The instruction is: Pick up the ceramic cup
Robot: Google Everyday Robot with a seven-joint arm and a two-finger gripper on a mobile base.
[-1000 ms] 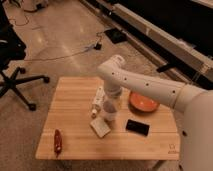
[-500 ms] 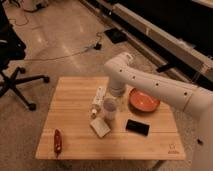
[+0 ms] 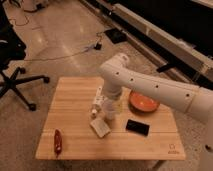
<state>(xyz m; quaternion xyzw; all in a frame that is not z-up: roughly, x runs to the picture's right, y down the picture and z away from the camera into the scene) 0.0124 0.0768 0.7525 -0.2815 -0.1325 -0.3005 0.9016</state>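
My white arm reaches in from the right, bends above the wooden table (image 3: 75,100) and points straight down. The gripper (image 3: 110,114) hangs at the table's middle, just right of the elongated white bottle (image 3: 97,101) and left of the orange bowl (image 3: 144,102). The small pale ceramic cup stands right under the gripper. Only a pale patch (image 3: 115,108) of it shows against the wrist, and I cannot tell whether the gripper is touching it.
A pale flat packet (image 3: 100,127) lies just in front of the gripper and a black phone (image 3: 137,127) to its right. A red tool (image 3: 57,141) lies at the front left. A black office chair (image 3: 12,70) stands on the floor at left, with cables (image 3: 95,46) behind the table.
The arm has moved its wrist slightly up and across over the cup between the bottle and the bowl, and the cup is now mostly covered. The other things have not moved.
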